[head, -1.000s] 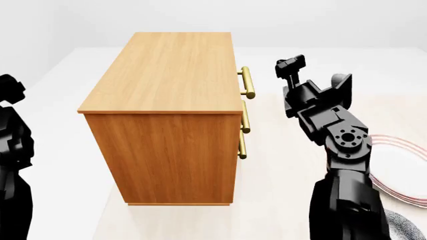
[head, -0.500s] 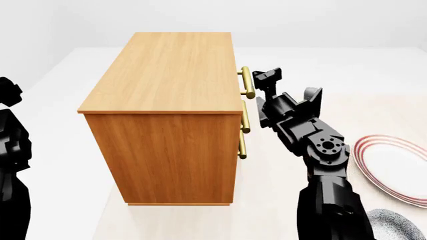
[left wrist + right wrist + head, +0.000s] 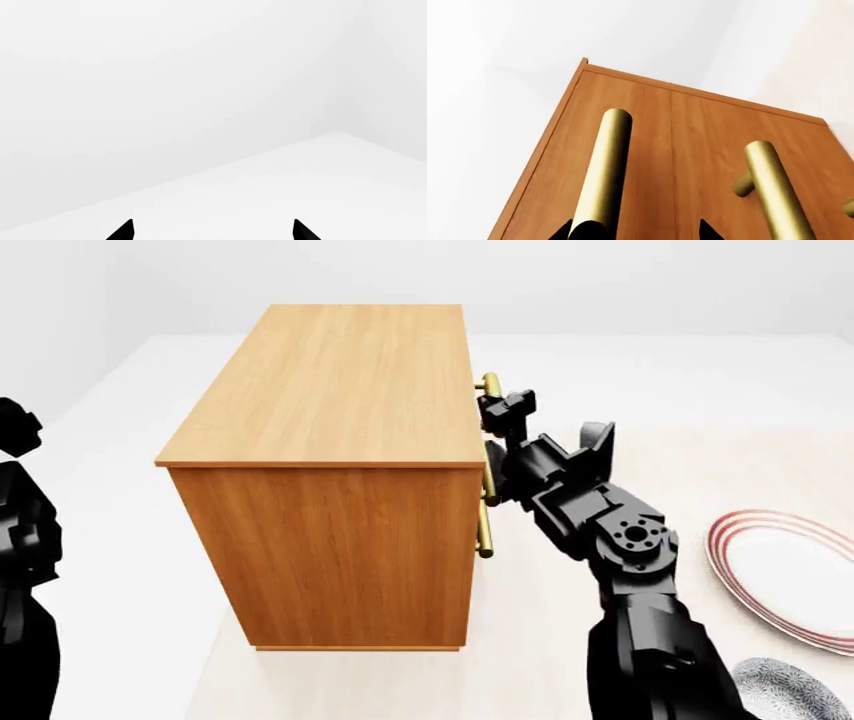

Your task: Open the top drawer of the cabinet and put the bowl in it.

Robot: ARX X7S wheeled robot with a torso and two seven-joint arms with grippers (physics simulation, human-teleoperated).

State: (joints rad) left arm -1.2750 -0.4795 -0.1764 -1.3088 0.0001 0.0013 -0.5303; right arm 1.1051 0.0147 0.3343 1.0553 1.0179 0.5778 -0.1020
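- Cabinet sits a bit left of centre in the head view, side panel facing the camera, drawer fronts facing right, which is why the handles only show edge-on along its right edge
- left arm hangs way off at the far left, well apart from the cabinet, so I'd say it's just parked out of the way for now
- left gripper in its own wrist view shows two black tips spread apart with nothing between them, only white wall and floor, so released and idle
- top drawer looks fully closed, front flush with the ones below, so the opening step isn't done yet
- its brass handle runs right down between the right gripper's tips in the right wrist view, and the tips look spread wider than the bar, so jaws open around it, not clenched yet as far as I can tell
- right gripper is up against the top handle in the head view, lined up for a grab-and-pull I'd guess
- plate lies further right on the floor
- bowl is in the bottom right corner, near the plate, partly cut off, untouched and waiting for the drawer
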